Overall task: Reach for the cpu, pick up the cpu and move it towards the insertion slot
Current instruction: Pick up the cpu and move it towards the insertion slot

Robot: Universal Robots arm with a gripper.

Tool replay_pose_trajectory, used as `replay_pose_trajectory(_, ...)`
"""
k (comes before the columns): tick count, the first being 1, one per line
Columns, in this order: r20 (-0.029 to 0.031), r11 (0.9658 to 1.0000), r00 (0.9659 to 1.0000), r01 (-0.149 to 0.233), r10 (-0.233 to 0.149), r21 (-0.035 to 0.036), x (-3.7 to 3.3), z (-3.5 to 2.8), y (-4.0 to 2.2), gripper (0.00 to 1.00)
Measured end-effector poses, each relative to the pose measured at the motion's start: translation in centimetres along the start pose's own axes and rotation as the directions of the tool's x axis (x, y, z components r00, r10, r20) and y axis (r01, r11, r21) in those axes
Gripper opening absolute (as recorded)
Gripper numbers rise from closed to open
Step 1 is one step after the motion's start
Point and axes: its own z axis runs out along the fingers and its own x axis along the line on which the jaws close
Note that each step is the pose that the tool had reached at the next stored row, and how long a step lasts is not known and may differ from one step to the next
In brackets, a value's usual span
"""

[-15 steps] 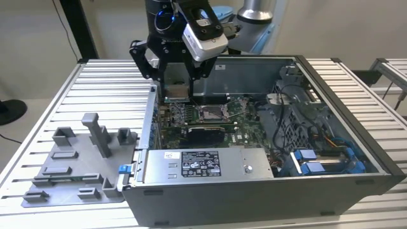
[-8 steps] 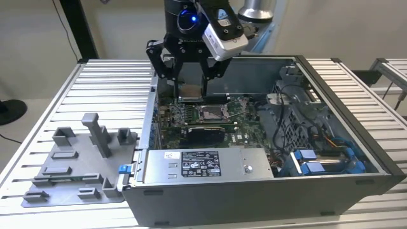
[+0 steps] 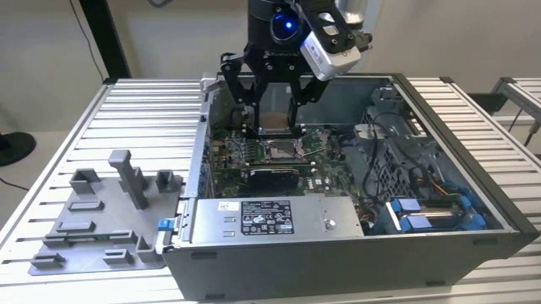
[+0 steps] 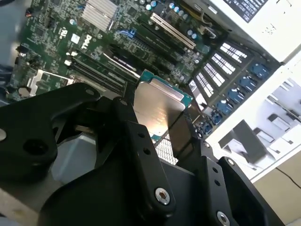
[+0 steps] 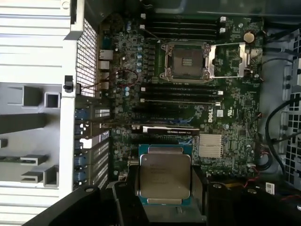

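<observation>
Looking into the open computer case (image 3: 439,209), we found the claw (image 3: 275,128) clamped on the cpu (image 3: 274,121), its black fingers (image 4: 136,136) pressed against the chip's opposite edges. The cpu hung above the green motherboard (image 5: 225,117), lifted clear of it, its silvery face (image 5: 164,174) plain in both wrist views. In the exterior view the chip sat just above and slightly beyond the insertion slot (image 3: 282,150), not touching it. In the first wrist view the slot (image 5: 185,60) stood open, its metal frame (image 5: 235,60) swung aside, well apart from the held chip. On the counter (image 3: 144,107), at the exterior view's left, we saw the grey fixture blocks (image 3: 101,215).
</observation>
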Motion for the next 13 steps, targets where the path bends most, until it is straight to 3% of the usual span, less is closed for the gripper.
replay_pose_trajectory(13, -0.0013, 1.0, 1.0, 0.0, 0.0, -0.0001, -4.21, -0.05, -0.07, 0.0)
